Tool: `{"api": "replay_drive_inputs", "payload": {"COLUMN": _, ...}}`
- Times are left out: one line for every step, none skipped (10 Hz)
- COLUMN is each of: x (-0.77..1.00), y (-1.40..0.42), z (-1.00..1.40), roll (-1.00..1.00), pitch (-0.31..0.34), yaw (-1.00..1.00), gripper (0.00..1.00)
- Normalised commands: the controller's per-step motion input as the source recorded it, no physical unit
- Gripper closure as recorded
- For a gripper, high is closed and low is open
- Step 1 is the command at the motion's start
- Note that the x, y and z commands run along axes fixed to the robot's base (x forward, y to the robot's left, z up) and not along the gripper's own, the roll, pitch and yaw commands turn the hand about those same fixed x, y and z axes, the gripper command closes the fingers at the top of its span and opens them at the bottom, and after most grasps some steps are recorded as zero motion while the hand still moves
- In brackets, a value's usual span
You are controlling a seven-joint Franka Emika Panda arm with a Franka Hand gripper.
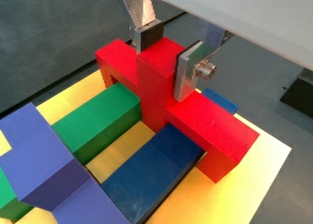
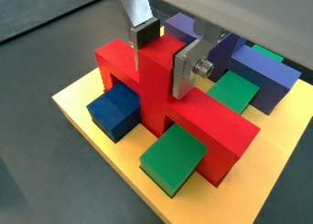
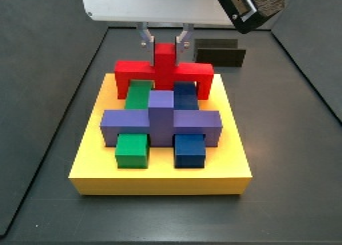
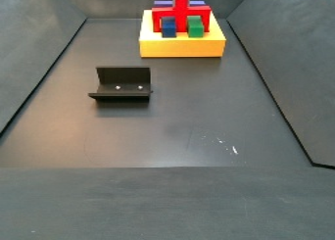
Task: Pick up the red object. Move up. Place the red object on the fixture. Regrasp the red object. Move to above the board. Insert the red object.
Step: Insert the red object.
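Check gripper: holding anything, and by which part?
Yes. The gripper over the board holds the red object by its upright stub, one finger on each side.

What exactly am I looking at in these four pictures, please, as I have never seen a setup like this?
This is a single robot arm with a two-finger gripper. Two pictures come from cameras on its wrist, looking down past the fingers; two come from cameras fixed beside the dark table. On the table sits a yellow board carrying green, blue and purple blocks. The gripper is over the board, its silver fingers on either side of the upright stub of the red cross-shaped block, which stands among the others. The small dark bracket standing apart is the fixture, a resting stand.
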Motion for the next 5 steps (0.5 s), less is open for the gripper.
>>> {"api": "replay_drive_inputs", "payload": {"x": -0.03, "y": 0.09, "z": -0.17, "roll": -0.02, "pitch": -0.017, "yaw": -0.01, "gripper": 1.00}}
{"api": "replay_drive_inputs", "payload": {"x": -0.17, "y": 0.13, "z": -0.27, "roll": -0.05, "pitch": -0.066, "yaw": 0.00, "gripper": 1.00}}
{"api": "replay_drive_inputs", "payload": {"x": 0.00, "y": 0.00, "z": -0.27, "roll": 0.00, "pitch": -0.011, "yaw": 0.00, "gripper": 1.00}}
{"api": "replay_drive_inputs", "payload": {"x": 0.00, "y": 0.00, "z": -0.37, "roll": 0.02, "pitch": 0.000, "yaw": 0.00, "gripper": 1.00}}
{"api": "replay_drive_inputs", "payload": {"x": 0.00, "y": 0.00, "z": -0.33, "roll": 0.04, "pitch": 0.000, "yaw": 0.00, "gripper": 1.00}}
